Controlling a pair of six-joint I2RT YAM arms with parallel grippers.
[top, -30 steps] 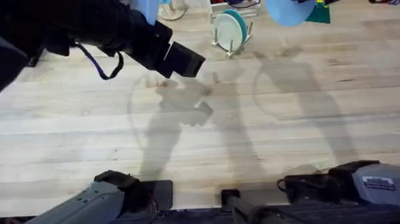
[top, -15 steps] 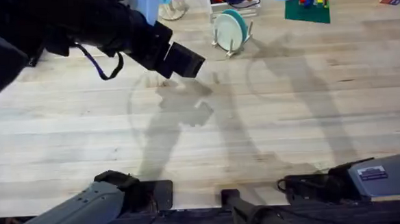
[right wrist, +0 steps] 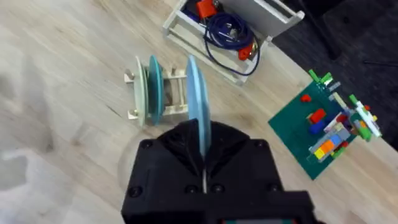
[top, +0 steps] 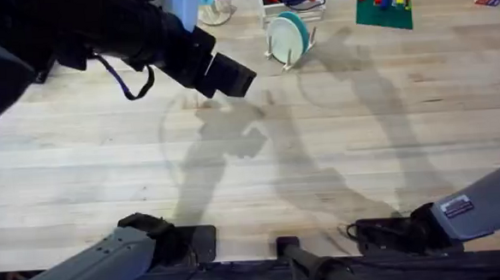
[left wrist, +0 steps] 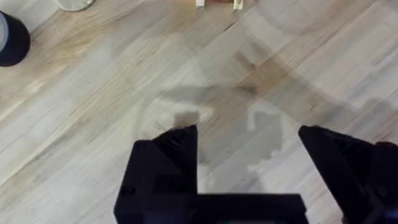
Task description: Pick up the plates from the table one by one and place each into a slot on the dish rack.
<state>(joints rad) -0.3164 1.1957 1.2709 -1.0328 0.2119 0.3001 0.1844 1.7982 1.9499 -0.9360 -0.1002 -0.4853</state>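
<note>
a: holding the light blue plate [right wrist: 198, 93] edge-on, the right gripper [right wrist: 202, 163] has its jaws pinching the rim, high above the dish rack [right wrist: 158, 93].
b: what's in the rack?
a: two plates upright in slots, one pale, one teal [top: 290, 33].
b: handling?
a: prob light, stiff, slick plastic; grip at the rim, keep it vertical.
b: left gripper [left wrist: 249, 155]?
a: jaws spread, nothing between, over bare table [top: 404, 132].

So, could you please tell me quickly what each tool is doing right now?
Left tool: open, holding nothing.
Right tool: closed on the light blue plate.
</note>
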